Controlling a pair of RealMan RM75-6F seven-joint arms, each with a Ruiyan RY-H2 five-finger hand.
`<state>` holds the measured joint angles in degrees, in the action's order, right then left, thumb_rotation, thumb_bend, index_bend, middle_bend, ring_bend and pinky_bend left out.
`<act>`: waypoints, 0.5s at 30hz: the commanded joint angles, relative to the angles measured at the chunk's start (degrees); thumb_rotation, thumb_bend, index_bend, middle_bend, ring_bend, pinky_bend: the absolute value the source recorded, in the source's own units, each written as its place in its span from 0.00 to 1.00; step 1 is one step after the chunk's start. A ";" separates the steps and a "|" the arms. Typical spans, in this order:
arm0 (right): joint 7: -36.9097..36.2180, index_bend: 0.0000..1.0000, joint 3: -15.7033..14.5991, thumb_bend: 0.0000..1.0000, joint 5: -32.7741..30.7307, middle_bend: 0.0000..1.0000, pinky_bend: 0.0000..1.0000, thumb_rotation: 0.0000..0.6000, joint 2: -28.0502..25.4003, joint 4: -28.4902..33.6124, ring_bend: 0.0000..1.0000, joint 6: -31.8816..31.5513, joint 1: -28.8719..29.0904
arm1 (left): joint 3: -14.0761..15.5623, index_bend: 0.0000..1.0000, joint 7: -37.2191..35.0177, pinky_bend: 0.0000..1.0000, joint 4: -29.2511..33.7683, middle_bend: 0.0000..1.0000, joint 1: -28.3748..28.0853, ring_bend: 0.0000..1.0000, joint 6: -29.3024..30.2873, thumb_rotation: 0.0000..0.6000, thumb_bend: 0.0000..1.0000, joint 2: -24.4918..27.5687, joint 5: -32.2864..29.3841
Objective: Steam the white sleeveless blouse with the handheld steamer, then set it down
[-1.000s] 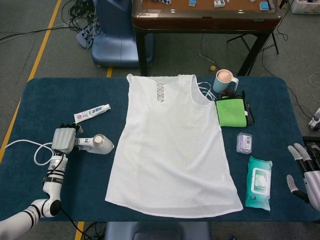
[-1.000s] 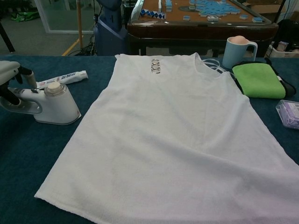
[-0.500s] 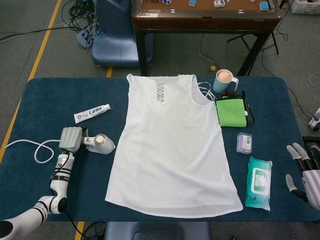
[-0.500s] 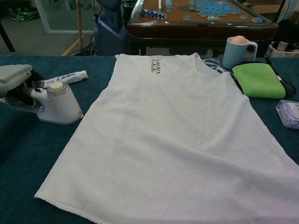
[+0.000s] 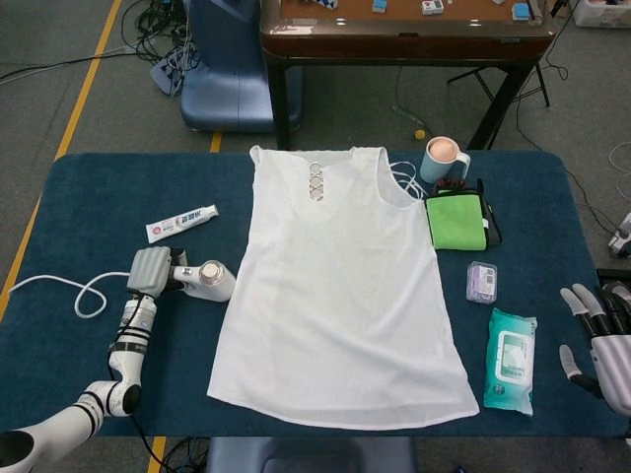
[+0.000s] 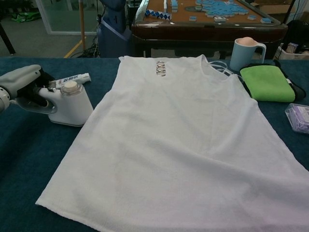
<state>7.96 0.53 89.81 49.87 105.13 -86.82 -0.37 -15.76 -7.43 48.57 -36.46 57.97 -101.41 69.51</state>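
Observation:
The white sleeveless blouse point(image 5: 340, 286) point(image 6: 183, 140) lies flat on the blue table, neckline toward the far edge. My left hand point(image 5: 149, 270) point(image 6: 21, 82) grips the handle of the white handheld steamer point(image 5: 205, 281) point(image 6: 68, 103), which stands on the table just left of the blouse's left hem. Its cord point(image 5: 74, 293) loops off to the left. My right hand point(image 5: 601, 340) hovers above the table's right edge, fingers spread, holding nothing.
A toothpaste tube point(image 5: 181, 223) lies behind the steamer. Right of the blouse are a mug point(image 5: 444, 158), a green cloth point(image 5: 455, 222), a small purple box point(image 5: 481, 282) and a wipes pack point(image 5: 511, 359). A wooden table point(image 5: 404, 30) stands beyond.
My left hand has slid the steamer to the right, closer to the blouse's edge. The right hand has barely shifted.

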 commanded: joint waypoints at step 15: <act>1.78 0.00 -2.21 0.48 4.16 0.09 0.00 1.00 3.40 2.91 0.00 15.75 8.87 | -2.24 0.89 -6.28 0.57 18.49 0.71 2.50 0.61 1.80 1.00 0.20 11.86 0.44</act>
<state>9.54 -1.30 93.20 52.18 107.64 -74.17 6.31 -18.10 -14.57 64.02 -34.63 58.49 -91.50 69.30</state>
